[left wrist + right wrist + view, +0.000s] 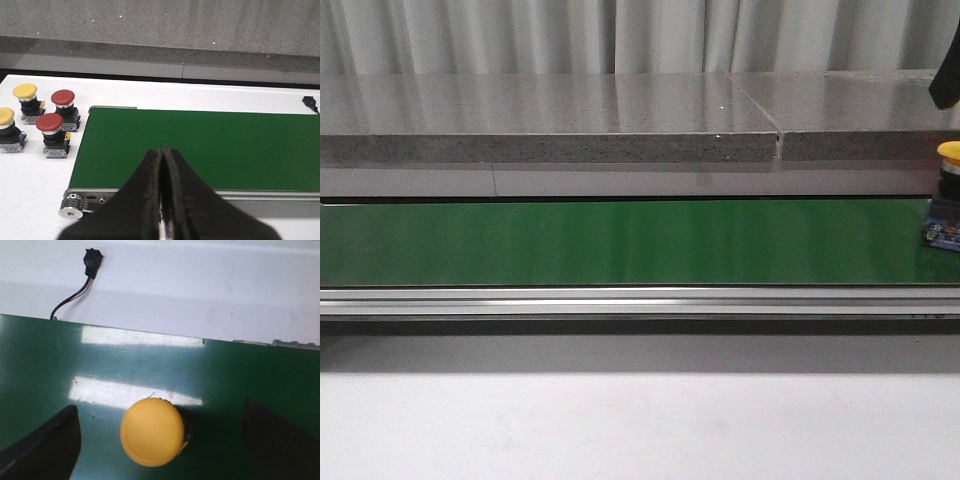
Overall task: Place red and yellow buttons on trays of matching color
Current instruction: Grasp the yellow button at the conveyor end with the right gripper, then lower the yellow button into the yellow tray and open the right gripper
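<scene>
Right wrist view shows the right claw [160, 440] spread wide, its black fingers on both sides of the round yellow plastic push button [152, 431], which stands on the smooth green conveyor belt [60, 360]. To grasp well, I think it should lower straight and pinch the dark body under the cap. The left claw [162, 200] is pressed together.

Left pincer [162, 200] has fingers pressed together; right pincer [160, 440] has fingers spread wide, pointing downward.

Glossy green belt [620, 240], speckled polished stone ledge [540, 125], smooth plastic yellow button [151, 431].
</scene>
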You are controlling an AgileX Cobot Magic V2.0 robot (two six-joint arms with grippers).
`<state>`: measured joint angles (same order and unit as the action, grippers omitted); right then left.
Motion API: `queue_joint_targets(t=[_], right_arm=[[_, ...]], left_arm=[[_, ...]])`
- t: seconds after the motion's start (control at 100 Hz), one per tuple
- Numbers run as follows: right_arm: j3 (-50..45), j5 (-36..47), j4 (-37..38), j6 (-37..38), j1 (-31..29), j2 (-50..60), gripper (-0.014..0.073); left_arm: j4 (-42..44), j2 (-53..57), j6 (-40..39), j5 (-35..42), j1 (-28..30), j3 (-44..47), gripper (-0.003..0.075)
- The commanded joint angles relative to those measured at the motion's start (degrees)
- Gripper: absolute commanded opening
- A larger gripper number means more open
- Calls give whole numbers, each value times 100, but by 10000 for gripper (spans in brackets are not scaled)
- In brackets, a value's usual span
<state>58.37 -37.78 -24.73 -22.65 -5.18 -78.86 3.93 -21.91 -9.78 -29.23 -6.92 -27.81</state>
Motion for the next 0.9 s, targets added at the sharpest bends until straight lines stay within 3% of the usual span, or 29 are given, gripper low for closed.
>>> queue_joint_targets(t=[0.0, 0.17, 0.24, 0.5, 0.89], right_arm=[[137, 312, -86, -122, 0, -58, 644], [137, 331, -86, -144, 0, -395, 641], [137, 337, -86, -144, 0, -505, 601], [137, 147, -86, -139, -8, -531, 226], [540, -594, -86, 9, -534, -55, 202]], left_arm=[[-27, -34, 11, 395, -26, -149, -19], [-27, -34, 11, 395, -26, -149, -19], [-27, -34, 11, 395, -26, -149, -19], [-27, -34, 11, 395, -26, -149, -19], [-27, -34, 11, 395, -26, -149, -19]])
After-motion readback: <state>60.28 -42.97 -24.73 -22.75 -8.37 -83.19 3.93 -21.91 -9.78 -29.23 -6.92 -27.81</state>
